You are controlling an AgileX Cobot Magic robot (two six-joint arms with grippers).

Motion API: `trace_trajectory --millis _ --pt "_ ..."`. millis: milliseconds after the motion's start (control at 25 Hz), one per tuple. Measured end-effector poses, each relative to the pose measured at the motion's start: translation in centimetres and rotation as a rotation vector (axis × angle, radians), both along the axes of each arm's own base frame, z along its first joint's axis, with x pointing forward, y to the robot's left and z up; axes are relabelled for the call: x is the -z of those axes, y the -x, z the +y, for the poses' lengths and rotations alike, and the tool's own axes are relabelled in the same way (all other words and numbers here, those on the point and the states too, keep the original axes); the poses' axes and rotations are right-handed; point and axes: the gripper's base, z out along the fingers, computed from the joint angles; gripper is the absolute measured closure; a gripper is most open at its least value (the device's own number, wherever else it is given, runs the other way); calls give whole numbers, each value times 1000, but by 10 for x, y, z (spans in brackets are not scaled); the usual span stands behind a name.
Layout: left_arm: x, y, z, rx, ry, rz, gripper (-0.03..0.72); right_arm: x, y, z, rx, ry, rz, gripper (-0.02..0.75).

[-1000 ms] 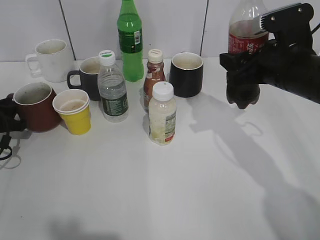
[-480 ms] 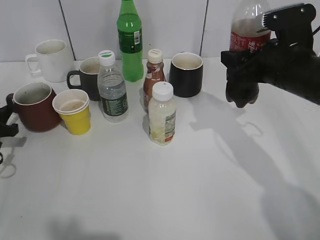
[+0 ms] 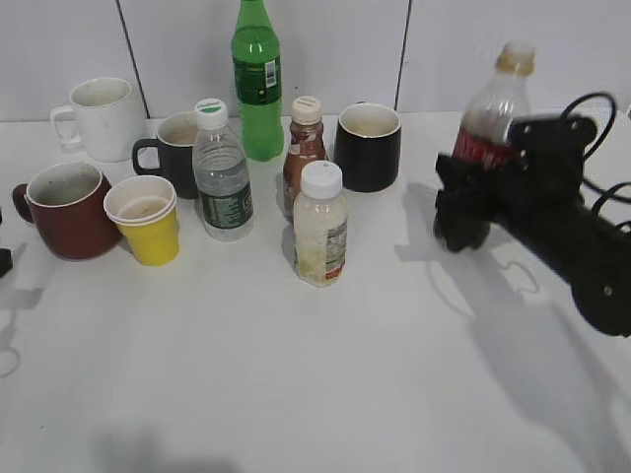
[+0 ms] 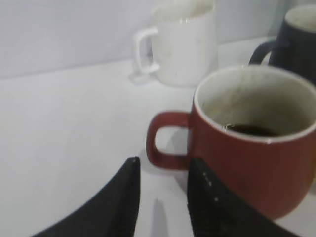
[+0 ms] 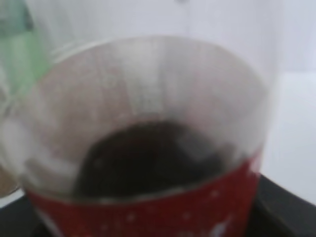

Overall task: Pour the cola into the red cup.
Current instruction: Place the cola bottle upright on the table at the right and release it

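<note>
The cola bottle (image 3: pixel 490 113) is upright at the right, its base low by the table, with little dark liquid left inside. My right gripper (image 3: pixel 473 197) is shut on its red label; in the right wrist view the bottle (image 5: pixel 148 123) fills the frame. The red cup (image 3: pixel 69 212) stands at the far left beside the yellow cup. In the left wrist view the red cup (image 4: pixel 247 168) holds dark cola (image 4: pixel 252 130). My left gripper (image 4: pixel 163 165) is open and empty, just short of the cup's handle, and almost out of the exterior view.
A white mug (image 3: pixel 99 118) and a black mug (image 3: pixel 173 148) stand behind the red cup. A yellow paper cup (image 3: pixel 146 219), a water bottle (image 3: pixel 221 177), a green bottle (image 3: pixel 256 84), a brown bottle (image 3: pixel 304 153), a white bottle (image 3: pixel 319 227) and a second black mug (image 3: pixel 368 146) fill the middle.
My right gripper has lowered the cola bottle from high up to near the table. My left gripper has drawn back left, away from the red cup's handle.
</note>
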Motion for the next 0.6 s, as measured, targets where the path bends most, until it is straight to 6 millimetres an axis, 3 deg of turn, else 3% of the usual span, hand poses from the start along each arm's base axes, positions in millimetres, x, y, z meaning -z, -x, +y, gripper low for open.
trace_trajectory --millis 120,360,520,600 --pt "-7 0 0 2 -5 -28 432 12 1 0 0 9 28 267" --pt "-21 1 -3 28 -19 -80 433 14 1 0 1 3 14 267" --pt "-39 2 -4 45 -36 -145 433 11 1 0 0 1 6 127" --pt "-51 5 -4 41 -36 -173 433 -2 1 0 -6 -9 -31 88"
